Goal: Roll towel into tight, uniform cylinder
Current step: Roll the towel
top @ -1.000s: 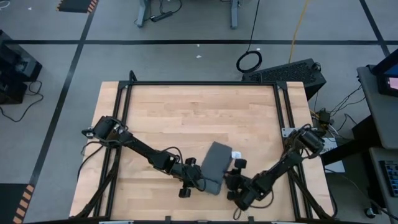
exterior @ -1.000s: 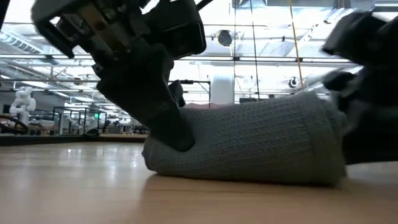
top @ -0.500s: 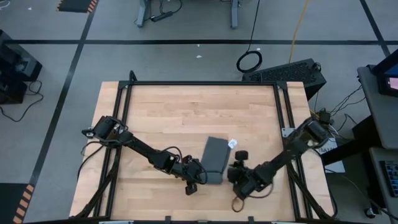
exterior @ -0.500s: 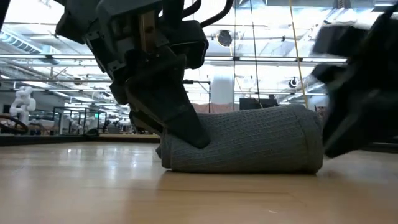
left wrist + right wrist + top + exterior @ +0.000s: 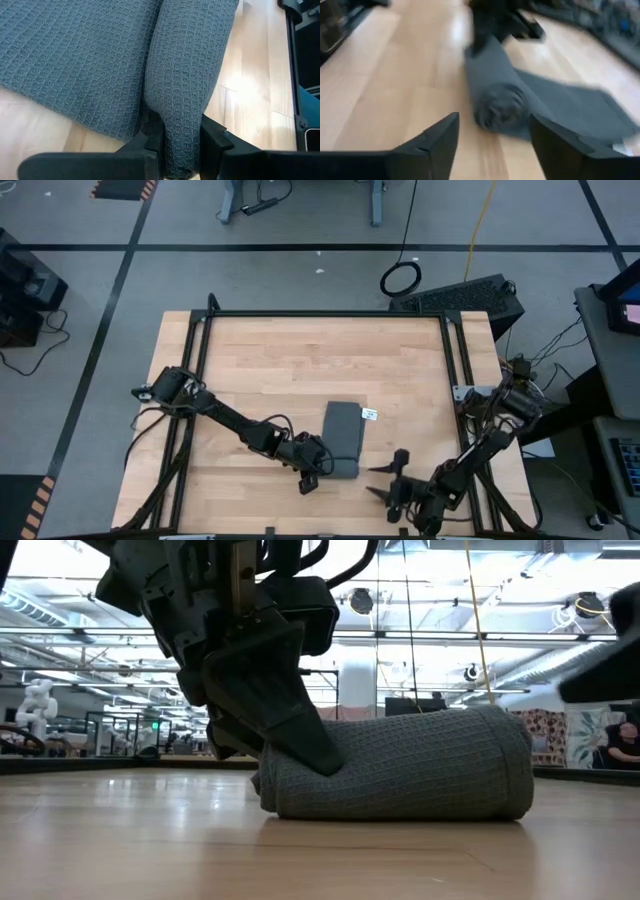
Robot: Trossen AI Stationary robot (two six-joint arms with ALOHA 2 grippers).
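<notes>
Blur smears the right tool (image 5: 492, 142), fingers apart short of the half-rolled towel (image 5: 342, 437) lying lower-centre on the bench (image 5: 300, 360), whose roll's other end the left tool (image 5: 179, 137) clamps.

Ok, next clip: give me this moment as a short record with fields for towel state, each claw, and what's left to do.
towel: dark grey towel, partly rolled; roll at the near end, flat part and white tag toward the far side
left claw: left claw shut on one end of the roll
right claw: right claw open, clear of the towel, off the roll's other end
table: wooden table
remaining: flat part not yet rolled
</notes>
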